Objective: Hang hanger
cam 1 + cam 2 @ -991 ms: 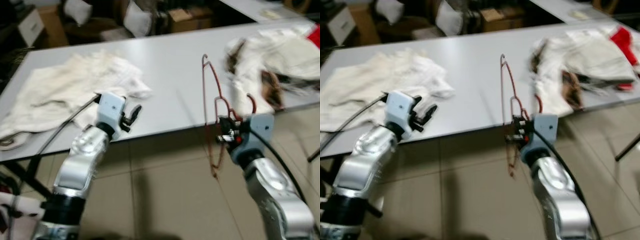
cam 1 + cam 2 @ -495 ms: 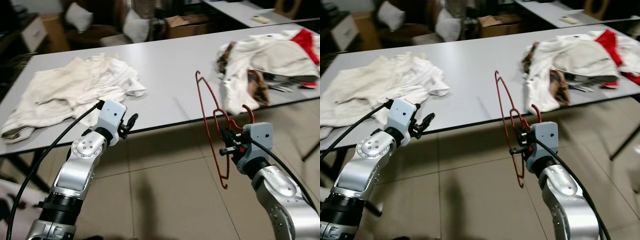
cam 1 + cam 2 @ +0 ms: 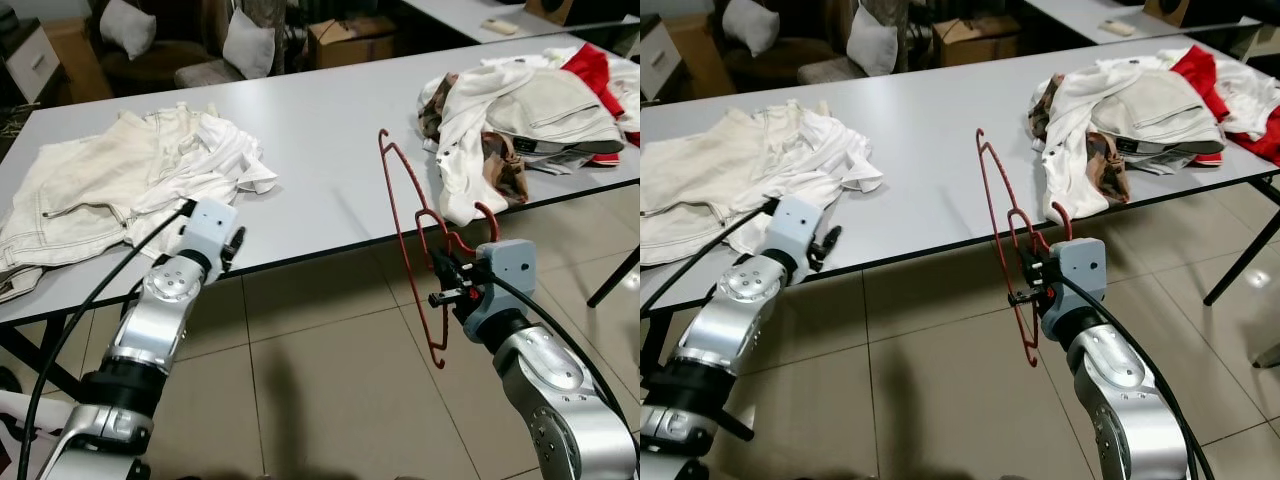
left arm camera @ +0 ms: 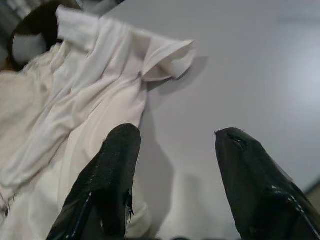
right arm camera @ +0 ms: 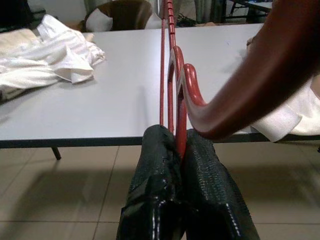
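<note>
Far left, at about nine o'clock on the grey tabletop [image 3: 330, 130]: a heap of cream and white garments [image 3: 120, 185], spread loosely, one folded corner lying nearest the front edge.

Left gripper [image 4: 175, 165]: raised to the tabletop's front edge, just beside the near corner of that heap. Its fingers [image 4: 112, 180] stand wide apart with nothing between them, pointing over the white cloth and bare surface; a posture of readiness, I judge, perhaps to pick up a garment later.

Centre, at about twelve o'clock: bare grey surface, with chairs and boxes in the dim background beyond.

Red hanger [image 3: 415, 240]: a thin wire frame held in the air in front of the table edge, standing nearly edge-on, hook [image 3: 487, 212] uppermost beside the gripper, lower corner hanging toward the tiled floor [image 3: 330, 390]. It touches neither tabletop nor floor.

Right gripper [image 3: 447, 283]: fingers [image 5: 160, 190] pinched tight on the hanger's wires near the neck, which keeps the frame from swinging while carried.

Far right, at about two o'clock: a second pile of clothes [image 3: 520, 110], white, beige and red, a sleeve drooping over the edge.

No rail is visible; hanging not yet done.
</note>
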You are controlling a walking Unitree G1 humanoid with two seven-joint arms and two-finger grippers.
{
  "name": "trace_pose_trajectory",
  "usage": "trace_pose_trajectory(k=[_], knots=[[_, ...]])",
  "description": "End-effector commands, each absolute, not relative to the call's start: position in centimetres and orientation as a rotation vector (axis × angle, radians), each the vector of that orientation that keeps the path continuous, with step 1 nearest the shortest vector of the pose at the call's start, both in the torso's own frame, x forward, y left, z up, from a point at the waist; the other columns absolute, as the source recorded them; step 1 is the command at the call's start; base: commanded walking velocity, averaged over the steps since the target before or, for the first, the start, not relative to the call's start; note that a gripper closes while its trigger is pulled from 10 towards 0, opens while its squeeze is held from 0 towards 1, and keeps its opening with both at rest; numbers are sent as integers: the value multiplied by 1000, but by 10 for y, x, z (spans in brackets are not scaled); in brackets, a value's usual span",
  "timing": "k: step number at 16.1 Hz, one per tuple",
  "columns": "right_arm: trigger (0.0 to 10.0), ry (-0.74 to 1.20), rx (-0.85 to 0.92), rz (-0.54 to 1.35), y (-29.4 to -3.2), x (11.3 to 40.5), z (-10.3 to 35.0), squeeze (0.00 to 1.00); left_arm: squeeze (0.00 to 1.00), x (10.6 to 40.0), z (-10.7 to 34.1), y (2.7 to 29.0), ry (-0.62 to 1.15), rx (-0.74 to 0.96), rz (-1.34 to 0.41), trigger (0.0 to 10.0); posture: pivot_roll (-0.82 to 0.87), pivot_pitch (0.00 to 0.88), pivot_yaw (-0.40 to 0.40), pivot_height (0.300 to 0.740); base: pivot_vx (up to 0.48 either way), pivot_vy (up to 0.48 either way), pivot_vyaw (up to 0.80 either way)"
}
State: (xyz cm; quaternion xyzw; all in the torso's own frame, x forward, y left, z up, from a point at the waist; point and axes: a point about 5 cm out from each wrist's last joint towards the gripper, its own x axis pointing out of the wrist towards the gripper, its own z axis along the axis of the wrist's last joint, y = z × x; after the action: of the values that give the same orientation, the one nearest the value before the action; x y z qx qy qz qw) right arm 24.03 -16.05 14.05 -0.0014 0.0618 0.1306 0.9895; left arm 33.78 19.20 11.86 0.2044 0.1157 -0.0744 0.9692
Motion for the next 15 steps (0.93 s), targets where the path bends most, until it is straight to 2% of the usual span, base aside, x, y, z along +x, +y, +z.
trace_pose_trajectory(k=[1, 4, 5, 6, 7, 8, 10, 15], knots=[[10000, 107, -11, 263, -160, 241, 143, 0, 0, 341, 119, 198, 236, 427, -121, 10000, -171, 0, 64, 740, 0, 0, 0], [10000, 103, -10, 258, -158, 241, 143, 0, 0, 346, 110, 200, 274, 440, -136, 10000, -174, 0, 72, 740, 0, 0, 0], [10000, 101, -11, 258, -158, 242, 143, 0, 0, 347, 109, 199, 273, 438, -141, 8196, -174, 0, 72, 740, 0, 0, 0], [10000, 100, -11, 257, -158, 242, 143, 0, 0, 349, 108, 200, 273, 450, -135, 4667, -174, 0, 72, 740, 0, 0, 0], [10000, 98, -13, 255, -158, 242, 144, 0, 0, 352, 106, 203, 283, 448, -111, 1686, -178, 0, 77, 740, 0, 0, 0], [10000, 98, -14, 253, -158, 241, 144, 0, 0, 353, 105, 204, 285, 454, -100, 902, -179, 0, 77, 740, 0, 0, 0], [10000, 96, -15, 249, -159, 241, 144, 0, 0, 358, 103, 206, 292, 471, -74, 0, -187, 0, 78, 740, 0, 0, 0], [10000, 97, -24, 257, -158, 241, 146, 0, 0, 366, 99, 202, 303, 469, -68, 0, -200, 0, 67, 740, 0, 0, 0]])
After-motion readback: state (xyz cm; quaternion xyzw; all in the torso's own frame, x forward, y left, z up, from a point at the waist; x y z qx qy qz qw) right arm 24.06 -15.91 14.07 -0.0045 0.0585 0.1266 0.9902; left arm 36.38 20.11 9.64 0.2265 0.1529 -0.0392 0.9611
